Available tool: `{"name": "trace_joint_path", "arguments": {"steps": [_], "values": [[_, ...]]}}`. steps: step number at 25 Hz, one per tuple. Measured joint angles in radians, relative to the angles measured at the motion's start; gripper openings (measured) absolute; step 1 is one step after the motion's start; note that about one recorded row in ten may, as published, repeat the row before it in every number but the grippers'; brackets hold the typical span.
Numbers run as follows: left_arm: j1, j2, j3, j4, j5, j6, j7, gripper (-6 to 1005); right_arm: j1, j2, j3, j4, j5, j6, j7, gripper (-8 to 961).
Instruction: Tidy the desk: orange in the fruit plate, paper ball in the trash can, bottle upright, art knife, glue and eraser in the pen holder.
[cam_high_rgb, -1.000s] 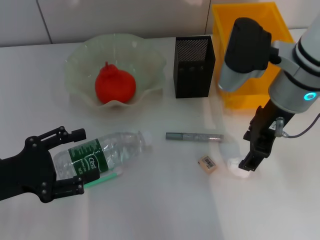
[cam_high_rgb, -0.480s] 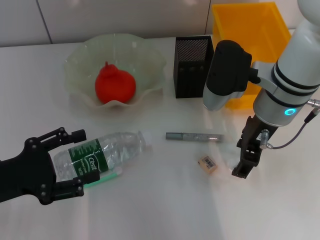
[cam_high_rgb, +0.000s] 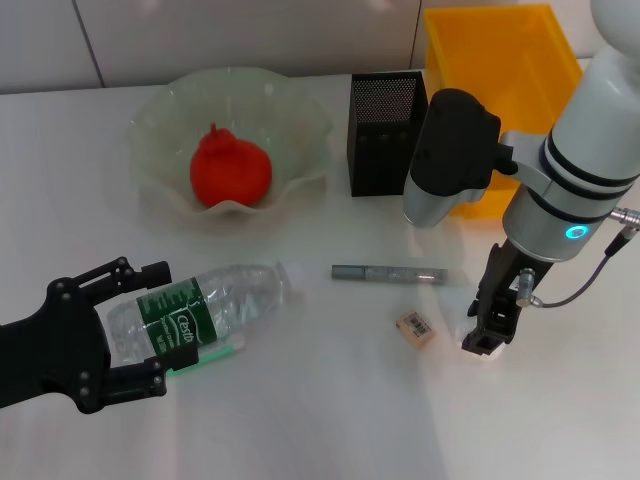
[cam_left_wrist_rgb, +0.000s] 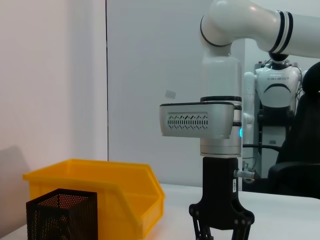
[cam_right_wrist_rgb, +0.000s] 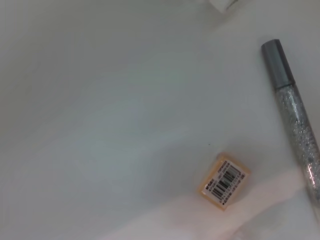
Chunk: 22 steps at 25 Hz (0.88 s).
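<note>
**Right gripper lowered beside the eraser**

Since the earlier frame, the right gripper (cam_high_rgb: 490, 335) has been brought down onto the paper ball (cam_high_rgb: 483, 352), just right of the eraser (cam_high_rgb: 415, 327); only a white sliver of the ball is seen under the fingertips, and whether it is clamped cannot be told. Above the eraser the grey glitter glue stick (cam_high_rgb: 388, 272) is laid flat. Far left of the eraser, the bottle (cam_high_rgb: 205, 305) is lying on its side below the spread fingers of the left gripper (cam_high_rgb: 135, 325). Behind the eraser are stood the pen holder (cam_high_rgb: 387, 132) and trash can (cam_high_rgb: 495, 60); the orange (cam_high_rgb: 231, 170) is seated in the fruit plate (cam_high_rgb: 160, 125).
</note>
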<state>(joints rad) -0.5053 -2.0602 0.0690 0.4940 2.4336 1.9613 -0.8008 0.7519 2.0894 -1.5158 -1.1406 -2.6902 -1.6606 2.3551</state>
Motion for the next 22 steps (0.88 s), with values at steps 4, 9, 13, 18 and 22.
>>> {"name": "trace_joint_path", "arguments": {"steps": [4,9,13,18,22], "values": [[0.000,0.000,0.000,0.000,-0.001,0.001,0.000,759,-0.001,-0.001,0.008,-0.005,0.000,-0.003,0.005,454],[0.001,0.000,0.000,0.000,-0.001,0.002,0.000,757,-0.013,-0.004,0.067,-0.080,0.000,-0.028,0.021,348],[0.001,0.001,0.000,0.000,-0.001,0.002,0.000,756,-0.014,-0.007,0.208,-0.192,-0.007,-0.043,0.051,279],[0.001,0.001,0.000,0.003,-0.001,0.007,0.000,754,0.004,-0.016,0.396,-0.307,-0.010,-0.047,0.048,278],[-0.004,0.001,0.001,0.010,-0.003,0.019,0.001,753,0.011,-0.032,0.472,-0.364,-0.036,0.018,0.037,277]]}}
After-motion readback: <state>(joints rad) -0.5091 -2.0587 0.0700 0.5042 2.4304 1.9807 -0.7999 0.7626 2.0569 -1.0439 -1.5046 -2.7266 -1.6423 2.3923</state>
